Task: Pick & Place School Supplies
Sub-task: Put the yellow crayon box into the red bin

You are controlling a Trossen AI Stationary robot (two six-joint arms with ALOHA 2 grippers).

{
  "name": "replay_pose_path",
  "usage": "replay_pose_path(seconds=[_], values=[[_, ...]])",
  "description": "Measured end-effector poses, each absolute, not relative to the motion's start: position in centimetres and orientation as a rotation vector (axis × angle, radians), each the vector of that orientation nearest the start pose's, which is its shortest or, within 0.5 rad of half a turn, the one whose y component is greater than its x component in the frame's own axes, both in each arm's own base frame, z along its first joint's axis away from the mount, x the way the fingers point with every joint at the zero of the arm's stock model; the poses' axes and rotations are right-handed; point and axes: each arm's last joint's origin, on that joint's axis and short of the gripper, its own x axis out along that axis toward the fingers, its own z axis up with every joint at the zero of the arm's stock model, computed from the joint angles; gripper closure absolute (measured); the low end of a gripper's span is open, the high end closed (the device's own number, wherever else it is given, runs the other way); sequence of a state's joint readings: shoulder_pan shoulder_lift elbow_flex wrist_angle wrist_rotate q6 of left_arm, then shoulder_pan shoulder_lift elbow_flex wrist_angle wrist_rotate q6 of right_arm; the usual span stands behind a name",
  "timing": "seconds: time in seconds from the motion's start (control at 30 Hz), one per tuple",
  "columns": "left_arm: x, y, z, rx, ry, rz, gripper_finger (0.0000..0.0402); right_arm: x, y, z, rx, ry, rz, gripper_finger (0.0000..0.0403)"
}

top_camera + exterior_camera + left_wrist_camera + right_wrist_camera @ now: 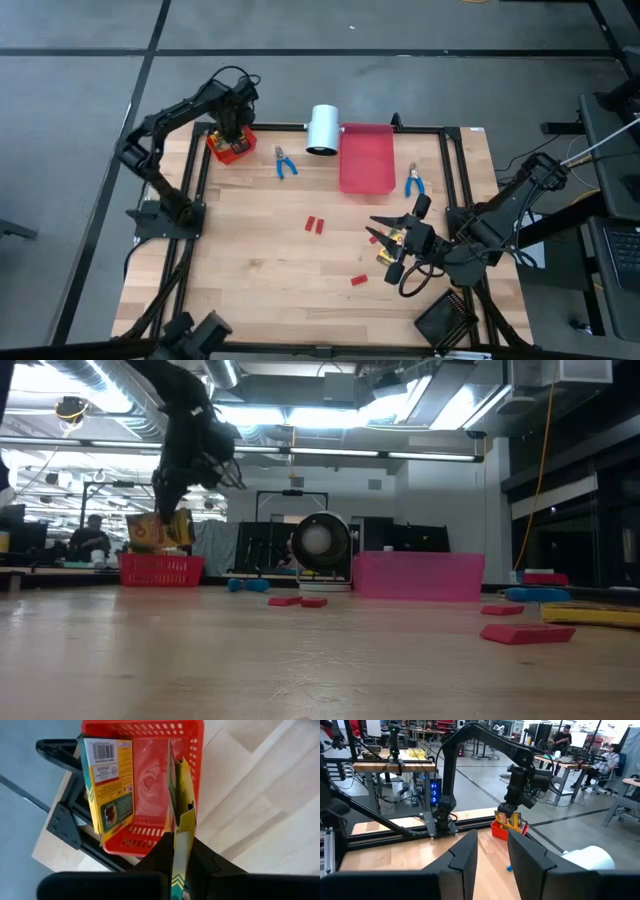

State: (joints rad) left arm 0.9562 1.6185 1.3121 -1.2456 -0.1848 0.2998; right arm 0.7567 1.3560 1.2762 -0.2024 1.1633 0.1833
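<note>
My left gripper (179, 840) is shut on a yellow-orange box (181, 795) above the small red basket (232, 150) at the table's far left corner. A second yellow box (107, 785) stands in that basket, leaning on its wall. My right gripper (492, 851) is open at the table's right side (396, 246), over the third yellow box (390, 243), which lies flat on the wood (590, 616). Red blocks (315, 224) (358, 280) lie mid-table. Two blue-handled pliers (285, 163) (413, 182) lie near the far edge. My left gripper pinches the yellow box between its two fingers (160, 851) by its upper end (180, 832), coming from above and pointing down. The box shows edge-on and hangs upright below the fingers, its lower part (160, 535) at the red basket's rim.
A white cylinder (323, 128) lies at the far edge beside a larger pink-red bin (367, 157). A black tray (447, 322) sits at the near right corner. Bare wood stretches across the near left of the table (230, 270). People sit at desks beyond the table (610, 760).
</note>
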Motion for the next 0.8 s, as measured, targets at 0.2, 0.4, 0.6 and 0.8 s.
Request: replay_pose_path(seconds=[0.2,0.4,0.6,0.8], values=[[16.0,25.5,23.0,-0.385,1.687,0.622,0.0384,22.8,17.9,38.0,-0.028,0.12,-0.417,0.0318],[15.3,27.2,21.9,-0.388,1.665,0.646,0.0384,22.8,18.0,37.9,-0.008,0.116,-0.415,0.0331],[14.8,27.9,21.6,-0.38,1.661,0.628,0.0383,22.8,18.0,38.0,0.021,0.107,-0.429,0.0332],[14.9,28.1,21.8,-0.325,1.635,0.63,0.0319,22.7,17.9,38.0,0.049,0.099,-0.437,0.0332]])
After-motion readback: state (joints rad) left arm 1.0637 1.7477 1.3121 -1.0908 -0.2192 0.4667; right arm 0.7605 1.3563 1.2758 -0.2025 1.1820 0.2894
